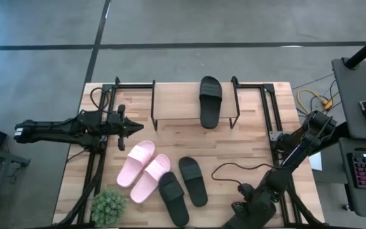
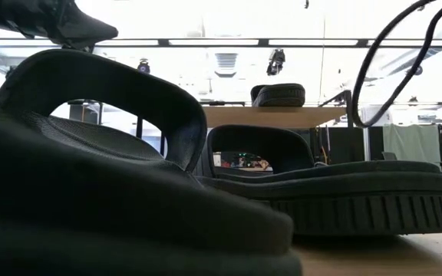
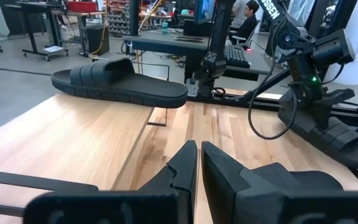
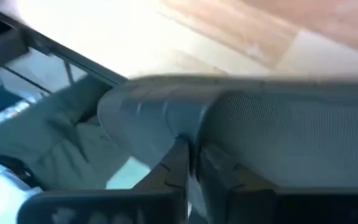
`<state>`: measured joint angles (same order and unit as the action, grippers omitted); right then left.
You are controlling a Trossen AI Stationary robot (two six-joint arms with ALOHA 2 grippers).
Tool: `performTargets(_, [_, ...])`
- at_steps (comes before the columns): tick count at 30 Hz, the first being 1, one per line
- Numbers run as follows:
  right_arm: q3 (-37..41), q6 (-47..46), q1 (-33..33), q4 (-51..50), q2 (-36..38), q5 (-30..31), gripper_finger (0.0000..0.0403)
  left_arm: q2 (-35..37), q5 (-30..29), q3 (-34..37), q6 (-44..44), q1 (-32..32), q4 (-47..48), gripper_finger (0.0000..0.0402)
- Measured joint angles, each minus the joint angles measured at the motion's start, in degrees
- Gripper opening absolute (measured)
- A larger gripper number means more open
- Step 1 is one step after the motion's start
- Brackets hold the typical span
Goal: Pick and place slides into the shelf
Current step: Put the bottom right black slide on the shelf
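Note:
The shelf (image 1: 176,105) stands at the table's far edge, and one black slide (image 1: 210,102) rests by its sole on its top board. Two pink slides (image 1: 142,170) and two black slides (image 1: 183,189) lie on the table near the front. My right gripper (image 1: 245,202) is shut on another black slide (image 3: 337,140) at the near right. My left gripper (image 3: 197,163) is shut on nothing and hovers level at the table's left, beside the shelf. My right gripper slants down and carries the black slide by its strap (image 4: 185,127). The strap's edge sits at its fingertips (image 4: 178,163), smooth outer face to one side and textured face to the other. The slide's sole is clear of the table (image 3: 353,158).
A small green plant (image 1: 110,205) stands at the near left corner. A black cable (image 1: 234,168) loops over the table between the black slides and my right arm. Bare tabletop lies in front of the shelf.

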<state>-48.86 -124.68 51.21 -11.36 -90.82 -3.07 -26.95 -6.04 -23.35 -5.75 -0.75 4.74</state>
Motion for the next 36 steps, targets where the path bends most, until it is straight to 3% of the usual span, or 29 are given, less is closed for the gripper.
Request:
performTargets(3, [-0.2, 0.0, -0.7, -0.3, 0.0, 6.3, 0.0011, 0.5, 0.0, -0.3, -0.1, 0.0, -0.1, 0.001])
performTargets(11, [-5.6, 3.9, -3.4, -0.2, 1.3, 34.9, 0.0009, 1.2, 0.0, -0.4, -0.1, 0.0, -0.3, 0.001])
performTargets(18, [-10.6, 14.6, -8.1, 0.0, 1.5, 38.7, 0.0009, 1.1, 0.0, -0.5, -0.6, 0.0, -0.5, 0.001])
performTargets(27, [-14.6, 19.6, -16.6, -0.4, 4.2, 64.3, 0.0009, 0.7, 0.0, -0.5, -2.8, 0.0, -1.3, 0.001])
performTargets(30, [-16.4, 21.2, -21.7, -0.3, 4.3, 66.7, 0.0013, 0.7, 0.0, -0.5, -2.5, 0.0, -1.3, 0.001])
performTargets(36, [-22.6, 34.2, -32.6, 0.4, 3.3, 64.5, 0.0013, 0.8, 0.0, -0.5, -2.4, 0.0, -3.2, 0.001])
